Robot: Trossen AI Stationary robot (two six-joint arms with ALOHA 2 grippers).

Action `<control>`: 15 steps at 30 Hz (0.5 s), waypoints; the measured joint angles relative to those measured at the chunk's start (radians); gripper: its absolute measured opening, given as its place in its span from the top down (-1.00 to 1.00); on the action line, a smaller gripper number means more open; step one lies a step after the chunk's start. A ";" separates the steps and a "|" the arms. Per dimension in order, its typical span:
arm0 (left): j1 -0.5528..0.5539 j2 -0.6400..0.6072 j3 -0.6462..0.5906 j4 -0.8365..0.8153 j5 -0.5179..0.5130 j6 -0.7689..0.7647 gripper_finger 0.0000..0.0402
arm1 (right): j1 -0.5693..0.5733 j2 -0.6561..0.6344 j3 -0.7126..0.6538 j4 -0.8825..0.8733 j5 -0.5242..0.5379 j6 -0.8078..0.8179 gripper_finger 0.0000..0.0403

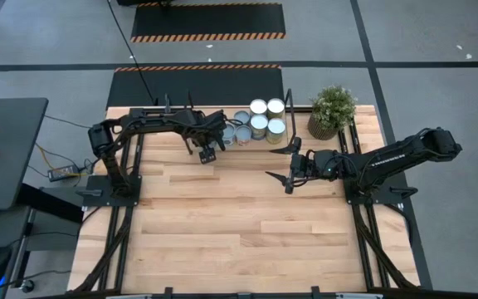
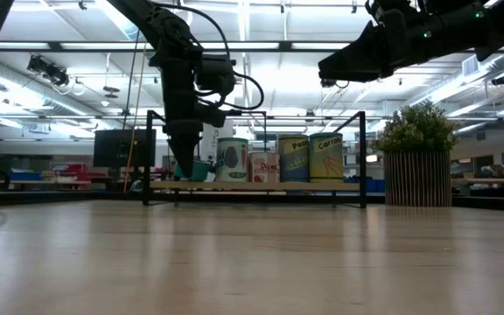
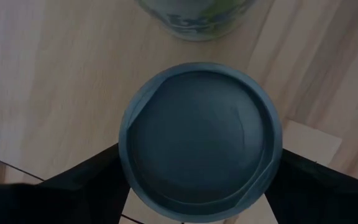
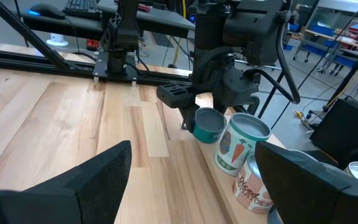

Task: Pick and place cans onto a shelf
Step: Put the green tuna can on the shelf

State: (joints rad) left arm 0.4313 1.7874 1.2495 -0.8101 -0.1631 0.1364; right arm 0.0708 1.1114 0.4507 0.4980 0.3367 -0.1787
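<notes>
My left gripper (image 2: 188,164) points down at the left end of the row of cans and is shut on a small can with a dark bluish top (image 3: 201,140), teal-sided in the right wrist view (image 4: 209,124). It stands at the level of the shelf board (image 2: 348,185); whether its base touches the board, I cannot tell. Several labelled cans (image 2: 293,157) stand upright on the shelf, seen from above as pale round tops (image 1: 260,124). My right gripper (image 1: 290,164) is open and empty, in the air to the right of the cans. My left gripper pinches the small can by two opposite sides of its wall (image 3: 128,163) between its two fingers (image 3: 95,177). The fingers come from above, pointing down. The can is upright, close beside a carrot-labelled can (image 4: 241,146).
A potted plant (image 1: 332,112) stands at the shelf's right end. Black frame posts (image 2: 362,157) rise at the shelf's corners. The wooden tabletop (image 1: 239,224) stretches toward the near edge.
</notes>
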 joint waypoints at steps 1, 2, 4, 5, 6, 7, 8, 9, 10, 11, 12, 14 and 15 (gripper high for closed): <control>0.000 0.000 0.000 0.000 0.000 -0.003 -0.59 | 0.000 0.000 0.000 0.000 0.000 0.000 -0.73; 0.000 0.000 0.000 0.000 0.000 -0.008 -0.59 | 0.000 0.000 0.000 0.000 0.000 0.000 -0.73; 0.003 0.000 0.000 0.000 0.000 -0.016 -0.59 | 0.000 0.000 0.000 0.000 0.000 0.000 -0.73; 0.004 0.000 0.000 0.000 0.000 -0.020 -0.59 | 0.000 0.000 0.000 0.000 0.000 0.000 -0.73; 0.007 0.000 0.000 0.000 0.000 -0.020 -0.59 | 0.000 0.000 0.000 0.000 0.000 0.000 -0.73; 0.010 0.000 0.000 -0.001 0.000 -0.021 -0.59 | 0.000 0.000 0.000 0.000 0.000 0.000 -0.73; 0.010 0.000 0.000 0.000 0.000 -0.021 -0.59 | 0.000 0.000 0.000 0.000 0.000 0.000 -0.73; 0.012 0.000 0.000 0.000 -0.001 -0.021 -0.59 | 0.000 0.000 0.000 0.000 0.000 0.000 -0.73; 0.014 0.000 0.000 0.001 -0.003 -0.021 -0.59 | 0.000 0.000 0.000 0.000 0.000 0.000 -0.73; 0.016 0.000 0.000 0.001 -0.004 -0.020 -0.59 | 0.000 0.000 0.000 0.000 0.000 0.000 -0.73; 0.016 0.000 0.000 0.001 -0.004 -0.020 -0.59 | 0.000 0.000 0.000 0.000 0.000 0.000 -0.73; 0.016 0.000 0.000 0.001 -0.004 -0.020 -0.59 | 0.000 0.000 0.000 0.000 0.000 0.000 -0.73; 0.016 0.000 0.000 0.001 -0.004 -0.020 -0.59 | 0.000 0.000 0.000 0.000 0.000 0.000 -0.73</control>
State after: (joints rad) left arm 0.4468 1.7874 1.2495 -0.8089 -0.1669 0.1168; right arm 0.0708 1.1114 0.4507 0.4984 0.3370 -0.1783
